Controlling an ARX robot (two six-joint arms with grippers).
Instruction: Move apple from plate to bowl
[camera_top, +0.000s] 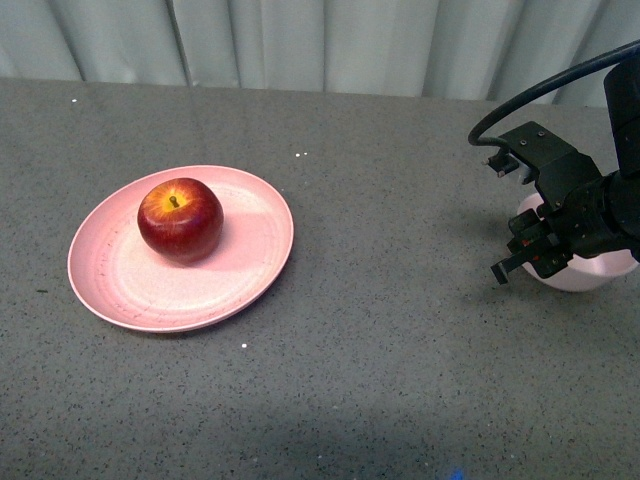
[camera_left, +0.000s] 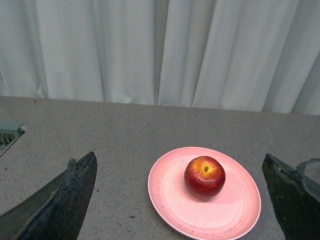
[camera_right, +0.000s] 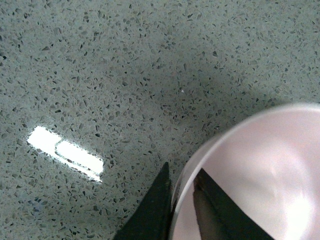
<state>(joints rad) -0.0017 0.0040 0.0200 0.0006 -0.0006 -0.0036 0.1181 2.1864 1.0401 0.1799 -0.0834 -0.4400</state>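
the apple (camera_top: 180, 218) is seen resting on the plate (camera_top: 232, 290), left of centre on the speckled grey table (camera_top: 400, 330). the bowl (camera_top: 592, 272) is set well apart to the right, its rim pinched by the right gripper (camera_right: 181, 197), one finger inside, one outside. the left gripper (camera_left: 178, 156) is held spread wide.

Finishes: mostly matt, the apple glossy.
Apple (camera_top: 180, 218) shiny, smooth skin; plate (camera_top: 120, 285) matt, faint speckles, plastic-looking; bowl (camera_right: 270, 170) smooth w/ slight sheen inside; table (camera_top: 400, 330) grey speckled stone-like top, reflects lamp; curtain (camera_top: 300, 40) soft pleated cloth.
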